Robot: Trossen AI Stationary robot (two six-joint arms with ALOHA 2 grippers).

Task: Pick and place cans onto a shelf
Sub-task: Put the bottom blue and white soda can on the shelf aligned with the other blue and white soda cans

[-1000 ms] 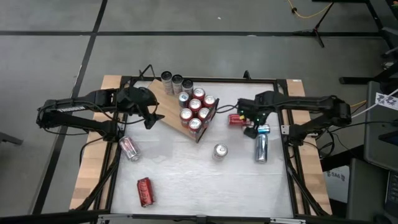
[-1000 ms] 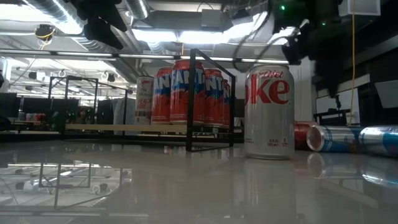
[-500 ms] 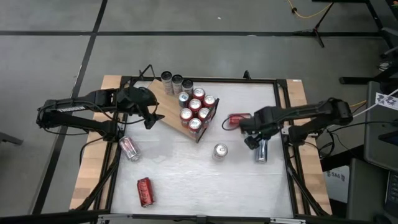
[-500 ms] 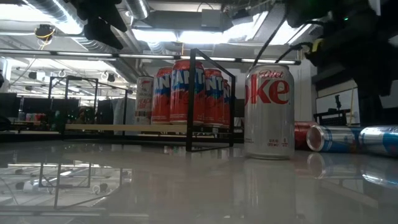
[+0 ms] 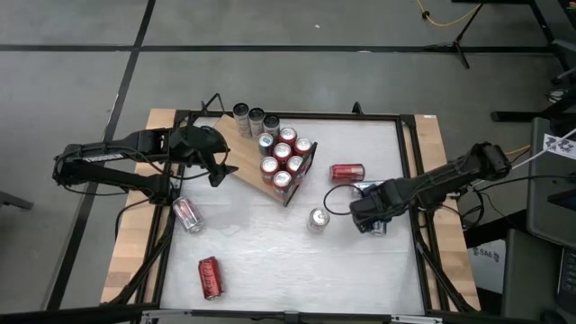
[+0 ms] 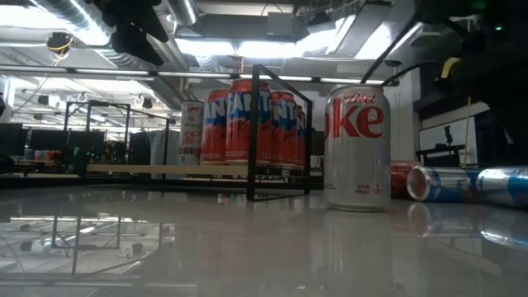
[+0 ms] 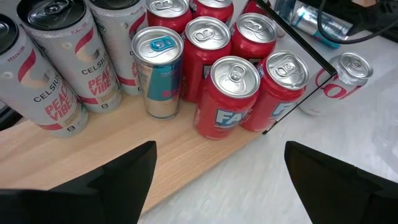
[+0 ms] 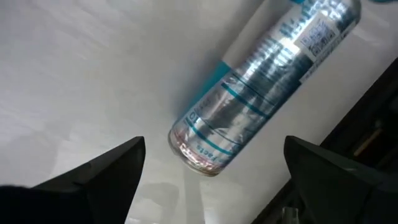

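Right gripper (image 5: 371, 219), fingers spread and empty, low over a slim blue-and-silver can (image 8: 261, 87) lying on its side at right of centre. Left gripper (image 5: 219, 168), likewise spread, empty, at upper left beside the shelf (image 5: 245, 171). Upright cans (image 5: 282, 157) clustered on the shelf, just above centre frame.

Lighting: bright ceiling lights (image 6: 272, 45) backlight the low view; glossy worktop (image 6: 247, 247) mirrors glare; fingers (image 8: 106, 177) blurred.
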